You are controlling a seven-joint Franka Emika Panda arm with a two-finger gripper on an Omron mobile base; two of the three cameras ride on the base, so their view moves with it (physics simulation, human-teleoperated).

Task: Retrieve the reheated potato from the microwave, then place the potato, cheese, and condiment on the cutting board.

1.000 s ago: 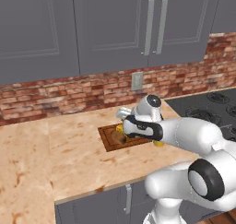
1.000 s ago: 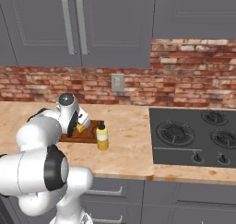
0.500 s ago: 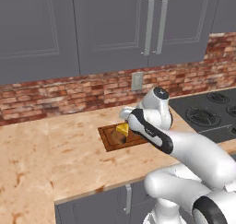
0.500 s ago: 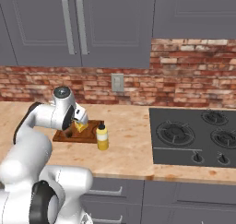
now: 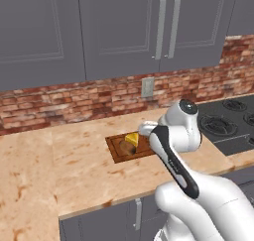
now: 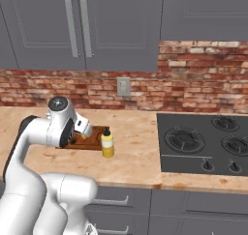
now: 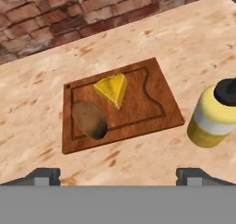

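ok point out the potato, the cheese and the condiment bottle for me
potato [image 7: 89, 120], hand view, middle of its brown skin
cheese [image 7: 112, 89], hand view, top face of the wedge
condiment bottle [image 7: 209, 119], hand view, yellow body below the dark cap

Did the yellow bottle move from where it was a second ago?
No. The condiment stands on the counter by the cutting board's right edge, left of the stove, same as before.

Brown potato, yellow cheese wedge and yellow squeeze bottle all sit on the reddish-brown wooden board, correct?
Not quite: the yellow squeeze bottle stands on the counter beside the reddish-brown wooden board, as the hand view shows. The brown potato and yellow cheese wedge do sit on it.
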